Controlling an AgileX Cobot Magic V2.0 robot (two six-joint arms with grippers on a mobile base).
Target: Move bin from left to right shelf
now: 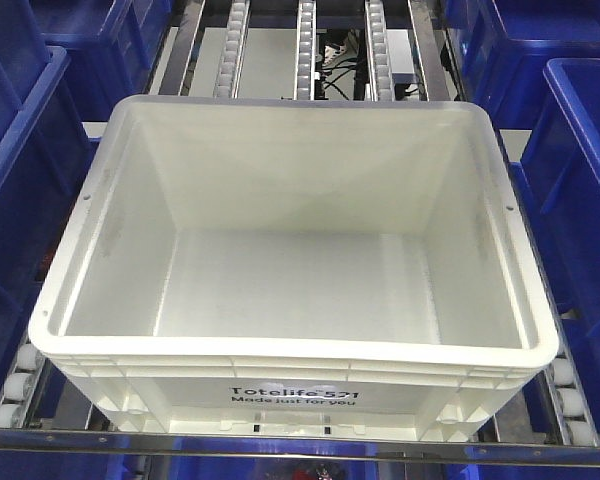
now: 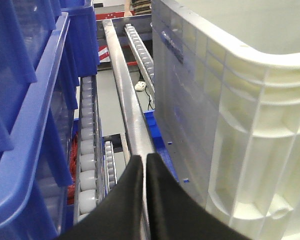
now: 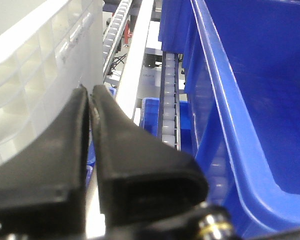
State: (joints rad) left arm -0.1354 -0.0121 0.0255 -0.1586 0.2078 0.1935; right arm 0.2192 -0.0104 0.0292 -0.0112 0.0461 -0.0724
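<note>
Bin [image 1: 300, 180] sits mid-frame on the roller shelf [image 1: 570, 405], empty; left fingers [image 2: 132, 185] and right fingers [image 3: 75, 130] flank its near corners, pressed together, holding nothing. Looks light, stiff, slick-walled: best caught under the ribbed rim [image 1: 290, 352] each side. Blue crates [image 1: 580, 180] crowd the frame's edges beyond.

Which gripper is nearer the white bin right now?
Right, by the look of it. The right gripper, shut, has its tips close beside the side wall of the white bin. The left gripper, also shut, sits over a metal rail, a gap away from the bin.
</note>
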